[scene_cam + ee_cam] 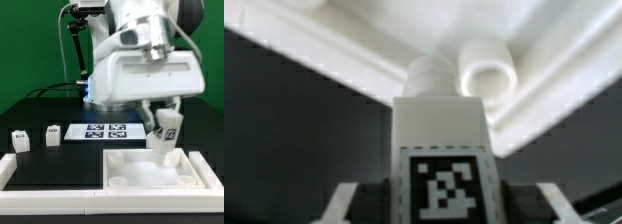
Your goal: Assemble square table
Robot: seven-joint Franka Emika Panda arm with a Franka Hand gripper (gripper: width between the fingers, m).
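My gripper is shut on a white stubby leg, holding it tilted just above the far right corner of the white square tabletop. In the wrist view the leg fills the middle, tag side up, with my gripper closed on its sides. Its threaded tip points at a round corner socket and sits right beside it; I cannot tell whether they touch. Two more tagged legs stand on the black table at the exterior view's left.
The marker board lies flat behind the tabletop. A long white border rail runs along the front left, with another along the front edge. The arm's large white body hangs over the right half of the scene.
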